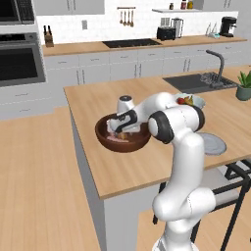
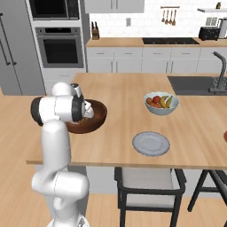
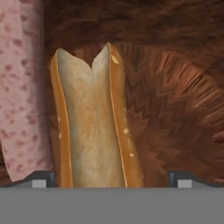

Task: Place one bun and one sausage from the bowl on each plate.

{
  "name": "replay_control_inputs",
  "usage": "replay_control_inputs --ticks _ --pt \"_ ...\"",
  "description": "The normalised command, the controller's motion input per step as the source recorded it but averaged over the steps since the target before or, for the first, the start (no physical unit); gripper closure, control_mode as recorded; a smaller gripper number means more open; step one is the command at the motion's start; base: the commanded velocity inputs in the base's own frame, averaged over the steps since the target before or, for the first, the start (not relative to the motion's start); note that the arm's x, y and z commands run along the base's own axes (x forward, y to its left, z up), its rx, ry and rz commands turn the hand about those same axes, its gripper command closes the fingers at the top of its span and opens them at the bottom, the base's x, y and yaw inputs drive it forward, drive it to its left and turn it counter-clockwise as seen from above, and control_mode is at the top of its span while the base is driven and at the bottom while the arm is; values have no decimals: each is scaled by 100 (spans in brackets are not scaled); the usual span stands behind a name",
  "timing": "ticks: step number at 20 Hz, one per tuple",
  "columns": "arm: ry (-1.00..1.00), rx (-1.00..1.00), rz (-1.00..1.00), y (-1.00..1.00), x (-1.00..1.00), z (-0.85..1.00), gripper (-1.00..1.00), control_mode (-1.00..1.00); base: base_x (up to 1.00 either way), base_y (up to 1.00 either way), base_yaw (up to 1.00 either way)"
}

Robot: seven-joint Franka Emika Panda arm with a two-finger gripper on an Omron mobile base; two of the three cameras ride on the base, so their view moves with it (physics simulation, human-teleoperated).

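1. Where the island worktop (image 2: 119,95) runs toward its left end, the dark wooden bowl (image 1: 105,139) sits about midway between the front and back edges, and the white arm reaches down into it.
2. Seen from the hand view, the gripper (image 3: 111,178) has its jaws spread wide, one tip at either lower corner, holding nothing.
3. A split bun (image 3: 89,122) lies on the bowl's floor between the two tips, its pale cut side facing the camera and its golden crust along both sides.
4. A pink speckled sausage (image 3: 22,92) lies just beside the bun, along its length; whether they touch I cannot tell.
5. The pale grey plate (image 2: 150,143) rests near the front edge of the worktop, well apart from the bowl, to its right.
6. A pale bowl of fruit (image 2: 161,103) stands behind that plate, toward the middle of the worktop.
7. A sink (image 1: 196,82) is set into the far right part of the worktop.
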Motion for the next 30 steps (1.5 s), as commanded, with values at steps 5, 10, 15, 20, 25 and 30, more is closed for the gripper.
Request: replay_control_inputs --ticks 5,10,15,20,25,30 --pt "-7 0 0 0 3 -35 100 -100 0 0 0" --pt "0 0 0 0 0 -4 100 -100 0 0 0" --pt "-2 0 0 -18 -39 48 100 -100 0 0 0" --pt "-14 0 -2 -57 -96 100 100 -100 0 0 0" --pt "-10 1 -4 -83 -100 100 100 -100 0 0 0" --pt "-5 1 -7 -100 -100 92 100 -100 0 0 0"
